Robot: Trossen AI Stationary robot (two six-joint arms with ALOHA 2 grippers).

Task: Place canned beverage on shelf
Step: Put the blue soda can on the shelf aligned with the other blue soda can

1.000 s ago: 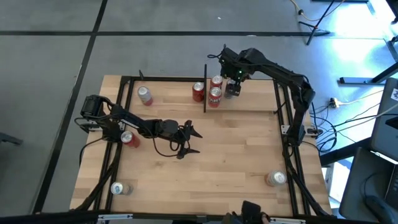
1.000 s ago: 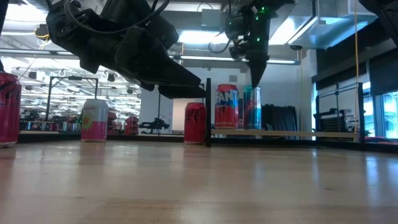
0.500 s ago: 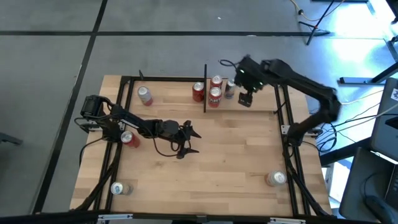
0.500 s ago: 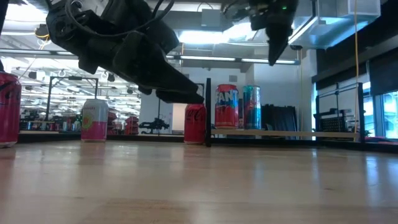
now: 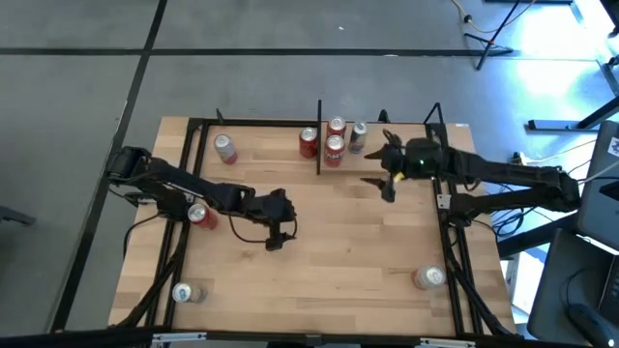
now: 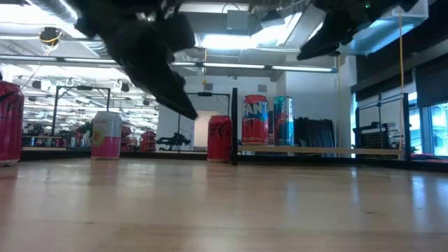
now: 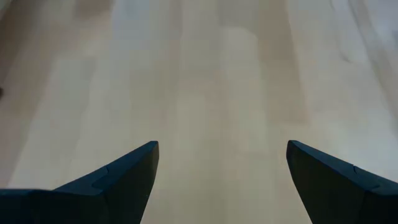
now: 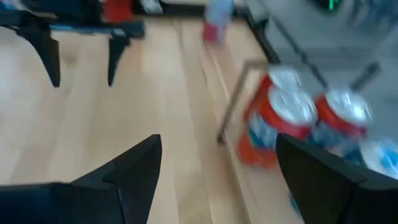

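Note:
The shelf (image 5: 350, 165), a small pale board in black uprights, sits at the table's far side. Three cans stand upright on it: two red ones (image 5: 335, 147) and a blue-and-silver one (image 5: 358, 135), the latter also in the low view (image 6: 283, 120). A red can (image 5: 308, 143) stands on the table just left of the shelf's upright. My right gripper (image 5: 379, 186) hovers open over the shelf's near edge, right of the cans, with nothing between its fingers (image 8: 217, 140). My left gripper (image 5: 278, 232) hangs open above bare wood mid-table (image 7: 221, 146).
A pink can (image 5: 224, 148) stands at the far left. A red can (image 5: 201, 215) stands by my left arm. Two more cans stand near the front corners, one at the left (image 5: 184, 292) and one at the right (image 5: 428, 277). A black frame (image 5: 198, 124) runs along the table's edges.
My right gripper has drawn back from the blue-and-silver can toward the table's near right, tipping from pointing down to nearly level; the can stays upright on the shelf. My left gripper has tipped steeper downward.

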